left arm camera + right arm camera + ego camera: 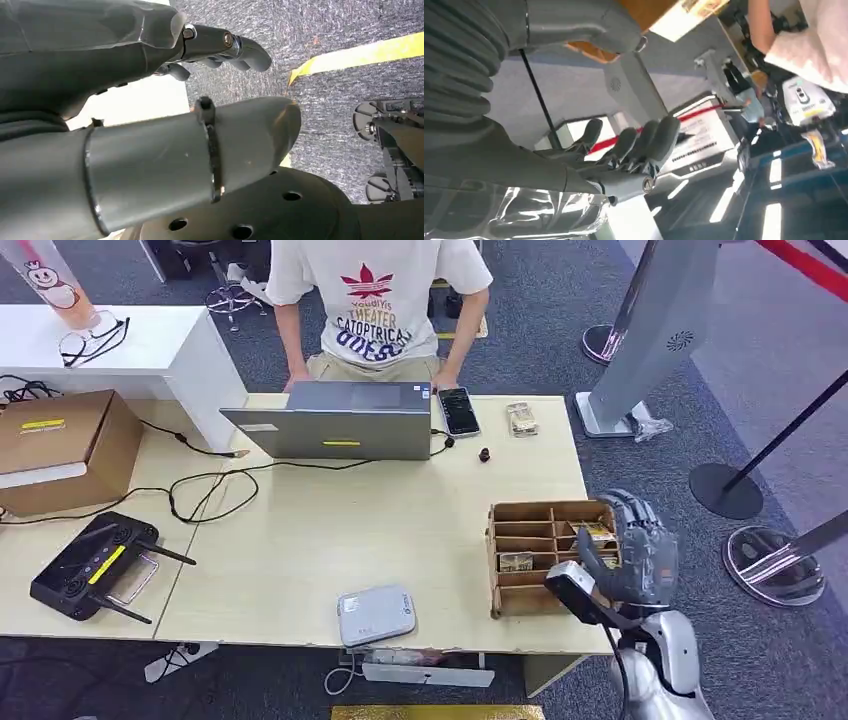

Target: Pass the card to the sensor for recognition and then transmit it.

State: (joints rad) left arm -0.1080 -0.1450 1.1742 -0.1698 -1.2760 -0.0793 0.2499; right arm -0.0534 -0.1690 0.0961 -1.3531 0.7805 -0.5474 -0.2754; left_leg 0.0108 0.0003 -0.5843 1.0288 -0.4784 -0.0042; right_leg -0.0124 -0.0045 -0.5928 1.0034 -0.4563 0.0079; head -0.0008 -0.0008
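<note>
Yellow-printed card [597,532] lies in the divided wooden box [530,515].

Head view looks down at table [300,540]; wrist views sit close behind hands, seemingly upturned

Matt wooden table [300,540], brown cardboard organizer [530,525], glossy phone [459,411], rough carpet [560,300].

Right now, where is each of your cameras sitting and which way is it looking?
Head view: high on the body, looking forward and down at the table, the wooden card box and a person behind a laptop; the right hand hovers at the box.
Left wrist view: behind the left hand, facing grey carpet with a yellow stripe.
Right wrist view: behind the right hand, turned, facing across the room.
Shared: the head and right wrist views both show the right hand.
</note>
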